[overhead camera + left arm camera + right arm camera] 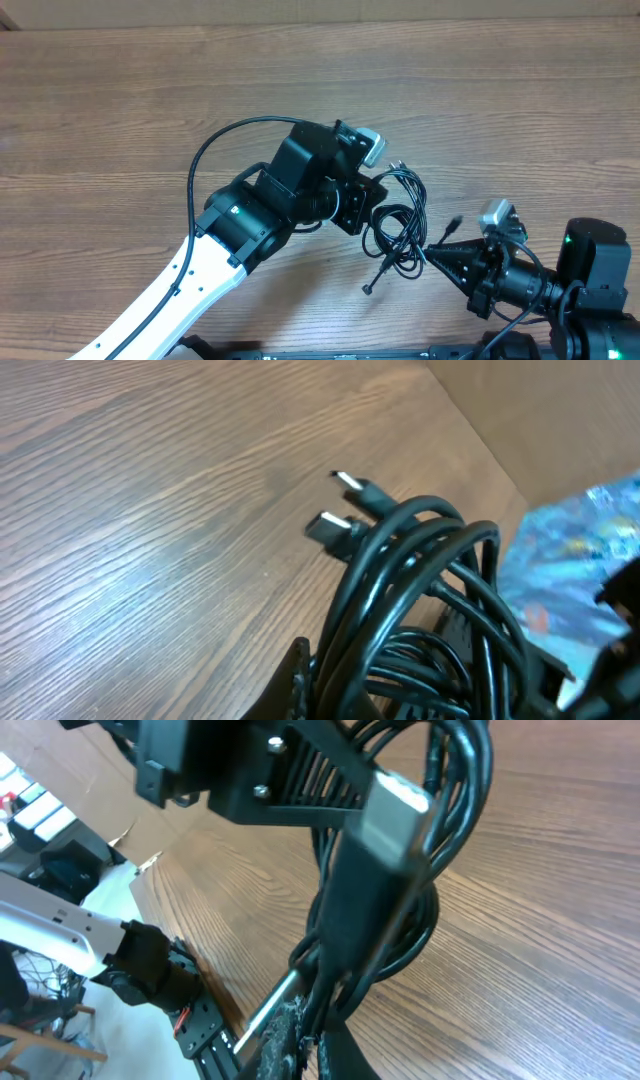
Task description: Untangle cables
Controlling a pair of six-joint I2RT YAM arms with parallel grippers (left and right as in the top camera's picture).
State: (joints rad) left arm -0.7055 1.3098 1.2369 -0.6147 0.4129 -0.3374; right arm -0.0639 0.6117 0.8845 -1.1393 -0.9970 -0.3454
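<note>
The cables (400,225) are a bundle of thin black cords looped together above the wooden table, between my two grippers. My left gripper (365,205) is shut on the left side of the bundle. The left wrist view shows the loops (420,590) packed between its fingers (390,682), with two silver-tipped plugs (340,500) sticking out above the table. My right gripper (432,255) is shut on the bundle's lower right. In the right wrist view its fingers (325,1035) pinch several strands (400,920), and a silver-tipped plug (400,795) hangs close to the camera.
A loose plug end (368,290) hangs in the air below the bundle, and another (455,222) points up right. A cardboard wall (300,10) runs along the back. The table's front edge and a black arm joint (190,1010) show in the right wrist view.
</note>
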